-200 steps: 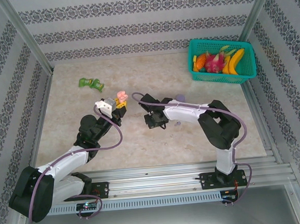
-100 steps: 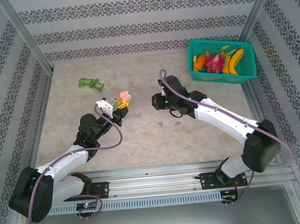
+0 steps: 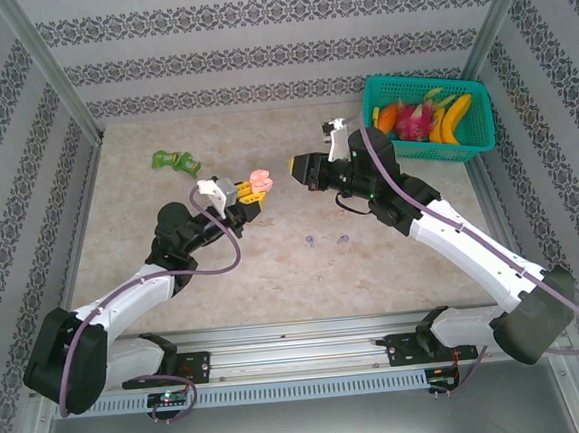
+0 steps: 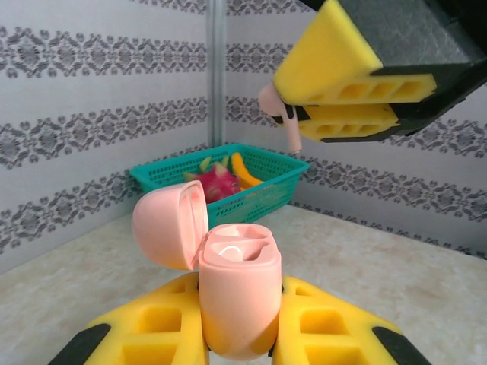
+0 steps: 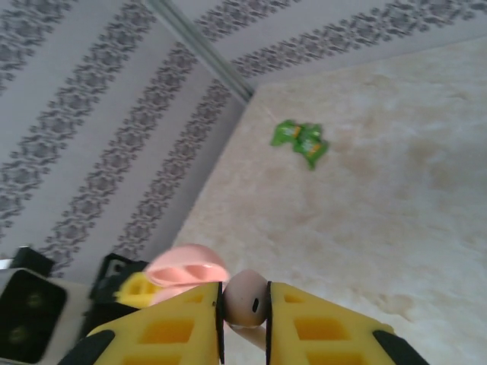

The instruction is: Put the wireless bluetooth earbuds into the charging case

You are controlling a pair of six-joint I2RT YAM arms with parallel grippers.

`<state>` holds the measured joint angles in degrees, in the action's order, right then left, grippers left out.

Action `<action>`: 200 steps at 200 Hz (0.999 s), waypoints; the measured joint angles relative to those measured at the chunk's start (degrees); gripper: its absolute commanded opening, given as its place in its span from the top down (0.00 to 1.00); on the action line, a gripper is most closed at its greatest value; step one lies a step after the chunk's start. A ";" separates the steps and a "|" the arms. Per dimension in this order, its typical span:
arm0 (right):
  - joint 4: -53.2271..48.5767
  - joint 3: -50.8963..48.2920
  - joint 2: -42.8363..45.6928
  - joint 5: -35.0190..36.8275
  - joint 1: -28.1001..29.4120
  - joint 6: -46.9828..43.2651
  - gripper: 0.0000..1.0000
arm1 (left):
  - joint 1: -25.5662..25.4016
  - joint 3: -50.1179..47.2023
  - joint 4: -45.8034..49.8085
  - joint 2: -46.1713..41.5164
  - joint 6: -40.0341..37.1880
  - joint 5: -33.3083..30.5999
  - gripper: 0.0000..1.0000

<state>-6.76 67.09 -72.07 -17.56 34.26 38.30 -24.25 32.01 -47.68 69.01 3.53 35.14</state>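
The top camera looks down from above the near edge over the beige marbled table [image 3: 274, 278]. The left wrist camera faces the far right corner, the right wrist the far left. All share the open pale pink plastic case [image 4: 236, 293], close-up from both wrists.

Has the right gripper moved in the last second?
Yes. The right gripper, holding a pink earbud, has moved away from the arm bases toward the far wall, now level with the near side of the teal basket.

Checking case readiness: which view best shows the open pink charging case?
Left wrist: the pink charging case sits close up, lid open, wells visible. Top external shows a small pink speck; right wrist catches its lid.
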 measured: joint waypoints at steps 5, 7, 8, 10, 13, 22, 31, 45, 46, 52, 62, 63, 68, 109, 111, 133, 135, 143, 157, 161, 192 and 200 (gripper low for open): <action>0.96 0.00 0.00 -0.87 0.00 0.44 0.80 | 0.00 0.52 0.09 0.33 0.02 0.74 1.00; 1.38 0.00 0.00 -1.20 0.00 0.57 0.80 | 0.00 0.70 0.07 0.50 0.04 0.98 1.00; 1.68 0.00 0.00 -1.42 0.00 0.66 0.80 | -0.02 0.79 0.07 0.55 0.04 1.07 1.00; 1.95 0.00 0.00 -1.62 0.00 0.70 0.80 | -0.02 1.01 0.09 0.68 0.04 1.36 1.00; 2.67 0.00 0.00 -2.16 0.00 0.98 0.80 | -0.02 1.27 0.11 0.87 0.04 1.70 1.00; 4.46 0.00 0.00 -3.34 0.02 1.53 0.80 | -0.07 2.08 0.11 1.51 0.07 2.67 1.00; 6.45 -0.11 0.00 -4.42 0.13 2.16 0.80 | -0.13 2.80 0.09 2.05 0.11 3.58 1.00; 9.14 -0.39 0.00 -5.51 0.50 2.95 0.80 | -0.31 3.80 0.11 2.93 0.17 4.57 1.00; 9.44 -0.46 0.00 -5.55 0.50 2.99 0.80 | -0.35 3.87 0.09 3.02 0.20 4.57 1.00; 10.54 -0.76 0.00 -5.95 0.76 3.41 0.80 | -0.44 4.22 0.09 3.32 0.20 5.01 1.00; 12.11 -1.29 0.00 -6.45 1.27 3.85 0.80 | -0.66 4.74 0.07 3.87 0.20 5.44 1.00; 12.37 -1.38 0.00 -6.54 1.33 3.87 0.80 | -0.70 4.81 0.09 3.93 0.20 5.53 1.00; 13.09 -1.73 0.00 -6.80 1.64 4.02 0.80 | -0.81 5.05 0.04 4.22 0.22 5.64 1.00; 18.71 -5.33 0.28 -7.65 2.91 5.29 0.81 | -1.53 6.51 -1.70 6.34 0.87 6.29 1.00; 18.97 -5.55 0.33 -7.63 2.99 5.31 0.81 | -1.57 6.54 -1.75 6.40 0.92 6.29 1.00; 20.85 -7.78 1.33 -7.61 3.04 5.53 0.81 | -1.66 7.19 -2.78 6.45 1.29 6.29 1.00; 20.90 -7.91 1.44 -7.61 3.04 5.55 0.81 | -1.66 7.26 -2.86 6.45 1.29 6.27 1.00; 21.46 -8.74 2.10 -7.54 3.04 5.60 0.81 | -1.68 7.63 -2.99 6.45 1.31 6.27 1.00; 22.05 -9.70 3.15 -7.37 3.04 5.95 0.81 | -1.68 8.00 -3.54 6.43 1.33 6.27 1.00; 22.23 -9.90 3.43 -7.32 3.04 5.97 0.81 | -1.68 8.04 -3.74 6.43 1.33 6.27 1.00; 23.50 -10.38 5.09 -6.78 3.02 6.40 0.81 | -1.70 8.22 -4.28 6.43 1.33 6.27 1.00; 23.78 -10.38 5.22 -6.64 3.02 6.40 0.82 | -1.81 8.22 -4.28 6.43 1.36 6.27 1.00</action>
<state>17.02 56.71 -66.85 -24.21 37.28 44.71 -26.06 40.23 -51.96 75.44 4.89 41.41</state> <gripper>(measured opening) 0.190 0.201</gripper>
